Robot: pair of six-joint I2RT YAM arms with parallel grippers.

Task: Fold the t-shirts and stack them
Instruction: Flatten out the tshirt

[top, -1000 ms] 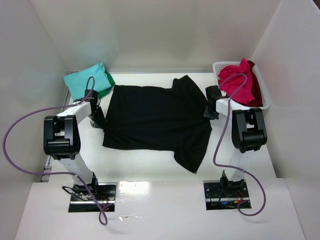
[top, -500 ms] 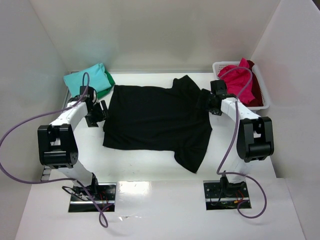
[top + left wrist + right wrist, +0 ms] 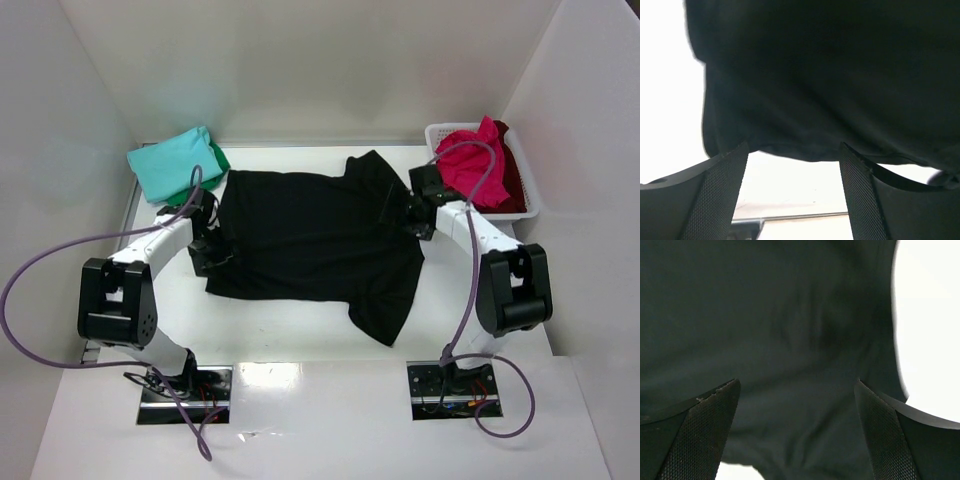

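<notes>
Both gape empty over black t-shirt [image 3: 310, 240]: left tool [image 3: 793, 150], right tool [image 3: 796, 385].

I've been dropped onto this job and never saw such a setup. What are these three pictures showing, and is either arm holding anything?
Two white-and-black robot arms stand at the near edge of a white table. The wide picture looks down from above and behind them; the other two come from a camera on each wrist, and the dark wedges at the bottom are that arm's own fingers. A black cloth t-shirt lies spread in the middle. A folded teal shirt sits back left on a green one. Back right, a white plastic lattice basket holds a pink-red shirt and a dark red one. The left claw is at the black shirt's left edge, the right claw at its right edge. Both are open, holding nothing.
</notes>
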